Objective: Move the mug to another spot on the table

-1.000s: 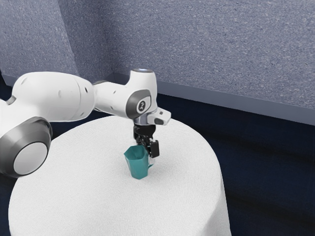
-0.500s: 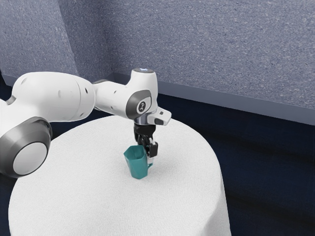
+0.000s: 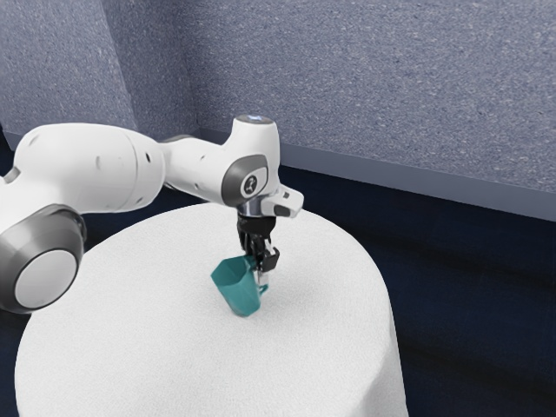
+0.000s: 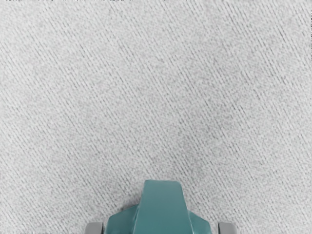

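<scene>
**Grey walls, white round table, teal mug tipped in the gripper**

Speckled grey walls (image 3: 391, 78) and a dark blue floor (image 3: 469, 287) surround a round table (image 3: 130, 347) draped in white cloth. The white arm (image 3: 95, 174) comes in from the exterior view's left. Near the tabletop's middle is the teal mug (image 3: 234, 285). It is tilted, its long axis leaning off upright, with the mouth toward the exterior view's left and the base low by the cloth. Just to its right, the gripper (image 3: 263, 263) has its fingers wide apart, straddling the mug's handle side from above.
</scene>
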You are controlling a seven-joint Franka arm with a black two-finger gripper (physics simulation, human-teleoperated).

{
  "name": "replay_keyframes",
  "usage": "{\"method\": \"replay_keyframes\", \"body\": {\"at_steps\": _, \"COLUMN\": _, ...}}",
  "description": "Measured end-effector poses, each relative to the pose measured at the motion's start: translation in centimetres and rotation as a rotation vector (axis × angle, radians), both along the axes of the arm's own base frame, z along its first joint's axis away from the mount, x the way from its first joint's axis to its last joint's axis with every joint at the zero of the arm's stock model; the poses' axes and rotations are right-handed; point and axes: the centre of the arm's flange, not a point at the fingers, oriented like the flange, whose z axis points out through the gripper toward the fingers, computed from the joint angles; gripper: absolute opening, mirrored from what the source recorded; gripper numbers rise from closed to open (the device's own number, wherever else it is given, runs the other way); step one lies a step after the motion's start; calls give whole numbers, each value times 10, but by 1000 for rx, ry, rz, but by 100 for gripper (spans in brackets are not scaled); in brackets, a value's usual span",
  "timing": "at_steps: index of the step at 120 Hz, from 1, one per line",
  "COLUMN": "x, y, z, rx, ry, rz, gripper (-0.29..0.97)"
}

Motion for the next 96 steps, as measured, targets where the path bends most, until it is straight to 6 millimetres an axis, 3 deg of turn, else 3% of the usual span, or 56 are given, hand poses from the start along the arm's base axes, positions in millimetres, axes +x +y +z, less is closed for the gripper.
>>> {"method": "replay_keyframes", "body": {"at_steps": 13, "x": 0, "y": -2, "z": 4, "rx": 9, "ry": -6, "rz": 1, "gripper": 10}}
{"method": "replay_keyframes", "body": {"at_steps": 54, "x": -1, "y": 4, "z": 48, "rx": 31, "ry": -62, "rz": 8, "gripper": -1}}
{"method": "replay_keyframes", "body": {"at_steps": 71, "x": -30, "y": 21, "z": 43, "rx": 29, "ry": -10, "rz": 41, "gripper": -5}}
{"method": "replay_keyframes", "body": {"at_steps": 96, "x": -56, "y": 38, "z": 26, "rx": 45, "ry": 43, "rz": 86, "gripper": -9}}
